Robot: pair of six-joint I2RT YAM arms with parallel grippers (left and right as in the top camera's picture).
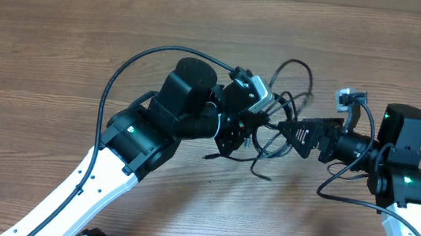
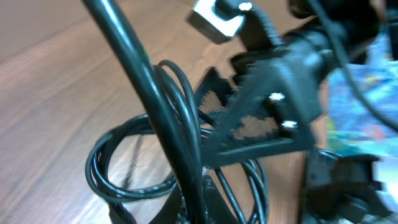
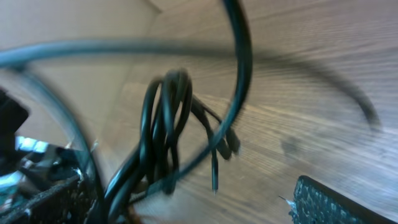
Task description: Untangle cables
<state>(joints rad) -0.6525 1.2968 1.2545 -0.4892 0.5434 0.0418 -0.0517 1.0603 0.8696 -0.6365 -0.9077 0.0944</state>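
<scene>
Left gripper (image 1: 242, 131) is pinching the cables (image 2: 93, 168) tight. Right gripper (image 1: 285, 129) is gaping wide, pointing toward it, loops lying between its fingers (image 3: 329, 202).

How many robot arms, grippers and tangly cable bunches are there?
Robot arms: 2 (left arm, right arm)
Grippers: 2 (left gripper, right gripper)
Bunch of black cables: 1 (the cords inside are too tangled to count)
Total: 5
</scene>
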